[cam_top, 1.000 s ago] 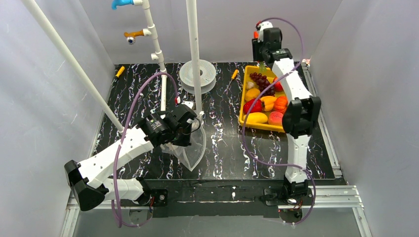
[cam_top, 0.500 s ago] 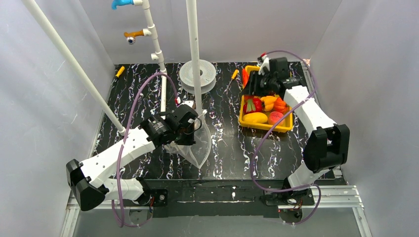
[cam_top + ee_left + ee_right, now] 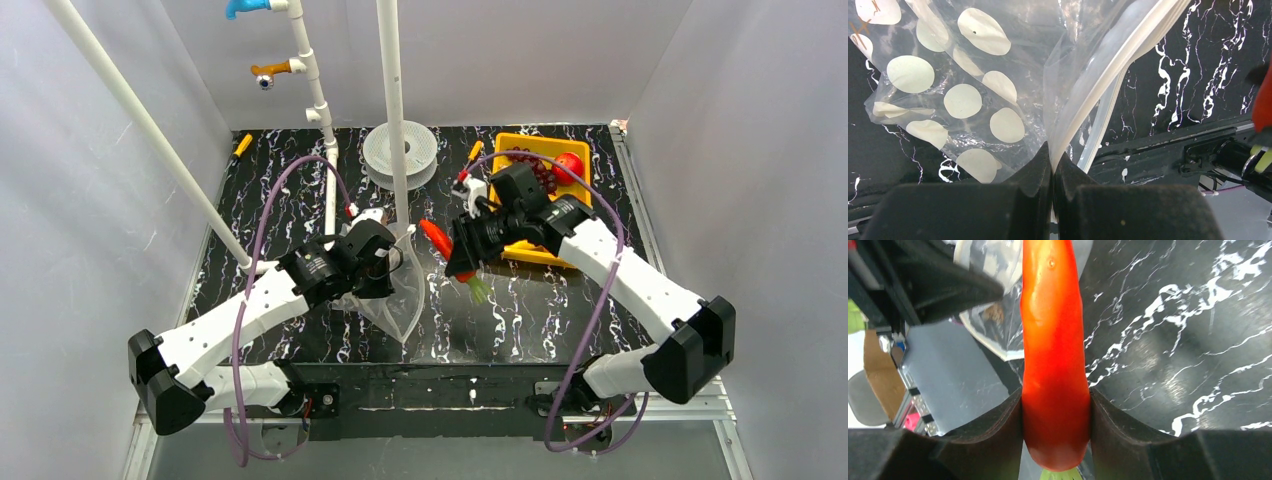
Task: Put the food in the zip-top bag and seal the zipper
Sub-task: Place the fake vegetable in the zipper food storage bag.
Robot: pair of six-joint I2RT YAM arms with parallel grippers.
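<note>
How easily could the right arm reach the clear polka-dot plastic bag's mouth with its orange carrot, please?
Probably yes: the left gripper pinches the whitish zipper strip, and the carrot hangs beside the bag.

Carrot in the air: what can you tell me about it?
The carrot is a glossy orange-red toy, plastic-looking, tapering to a blunt tip, with pale green stalks at its thick end. The right pincer clamps it near that thick end, off the table, tip pointing toward the dotted clear bag. Only the pincer's black pads touch it.
</note>
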